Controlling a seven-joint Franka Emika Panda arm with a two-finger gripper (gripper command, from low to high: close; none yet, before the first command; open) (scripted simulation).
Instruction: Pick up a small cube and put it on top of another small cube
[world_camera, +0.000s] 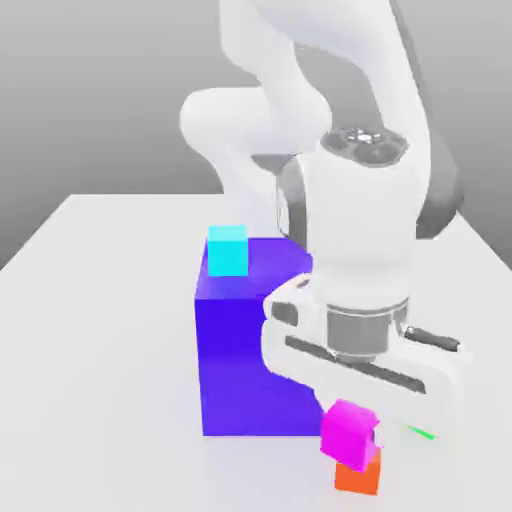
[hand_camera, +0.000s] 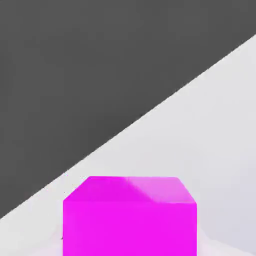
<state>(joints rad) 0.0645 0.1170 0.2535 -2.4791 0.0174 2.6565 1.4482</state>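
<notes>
Nearest the camera, low and right of centre in the exterior view, the small plain orange cube (world_camera: 357, 478) is sitting on the white surface (world_camera: 100, 400). Just above it the claw (world_camera: 352, 432) is pinching the small plain magenta-pink cube (world_camera: 348, 430), beside the big blue-violet block (world_camera: 250, 350). Placing looks underway; next it needs squaring up, lowering, then letting go.

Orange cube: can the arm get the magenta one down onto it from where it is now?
Probably yes. The gripper is shut on the magenta cube, which sits just above the orange cube, roughly aligned. Nothing lies between them; the big blue block stands off to the exterior view's left.
</notes>
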